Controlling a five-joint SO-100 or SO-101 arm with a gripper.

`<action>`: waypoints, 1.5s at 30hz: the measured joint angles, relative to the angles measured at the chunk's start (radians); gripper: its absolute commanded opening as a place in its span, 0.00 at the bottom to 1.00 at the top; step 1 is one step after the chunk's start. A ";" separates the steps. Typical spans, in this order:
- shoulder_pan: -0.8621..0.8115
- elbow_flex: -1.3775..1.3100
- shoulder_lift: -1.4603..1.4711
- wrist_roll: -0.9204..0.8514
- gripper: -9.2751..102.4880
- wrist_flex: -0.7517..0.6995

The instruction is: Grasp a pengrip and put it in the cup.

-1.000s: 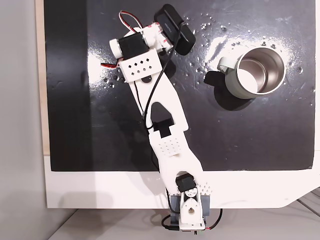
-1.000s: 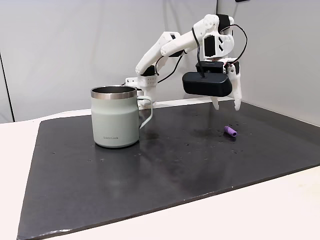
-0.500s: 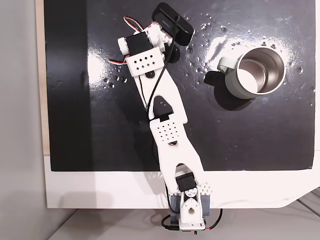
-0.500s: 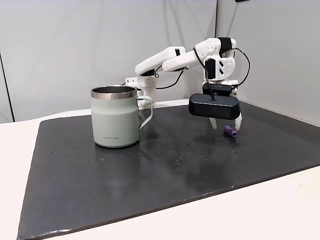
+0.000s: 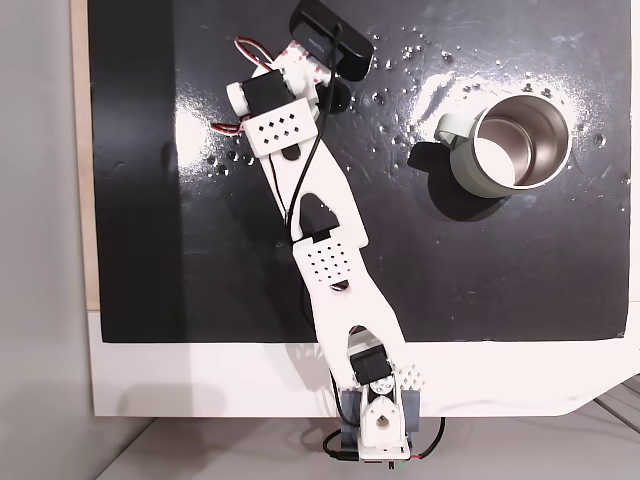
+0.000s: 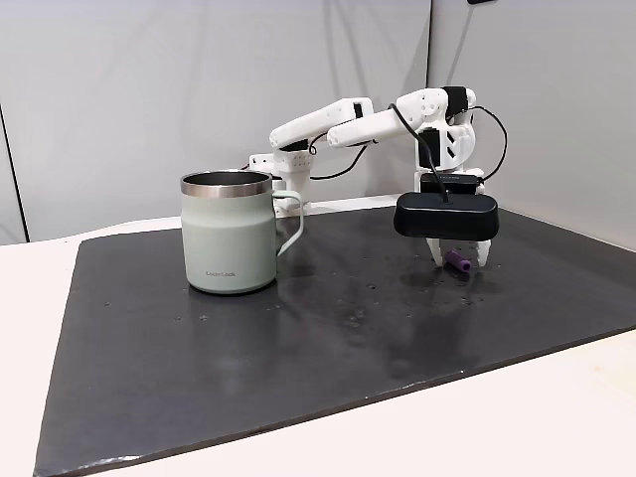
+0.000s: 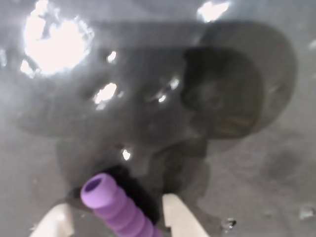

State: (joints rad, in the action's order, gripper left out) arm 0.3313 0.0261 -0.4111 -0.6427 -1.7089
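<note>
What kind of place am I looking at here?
Probably a hobby or lab robot bench: a small white arm on a black mat, one mug, plain grey walls.

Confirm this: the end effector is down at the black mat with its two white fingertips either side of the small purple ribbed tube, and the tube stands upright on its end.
Not upright. The purple ribbed tube lies on its side between the end effector fingertips, as the wrist view shows.
</note>
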 measured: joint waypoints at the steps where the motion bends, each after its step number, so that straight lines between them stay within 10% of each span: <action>1: 0.003 -0.005 0.006 -0.002 0.20 0.000; 21: -0.055 -0.086 -0.106 0.140 0.08 -0.054; 45: -0.667 0.310 -0.893 0.155 0.08 -0.084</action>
State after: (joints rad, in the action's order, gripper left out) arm -0.3359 0.3359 -1.3039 -0.4878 -1.7932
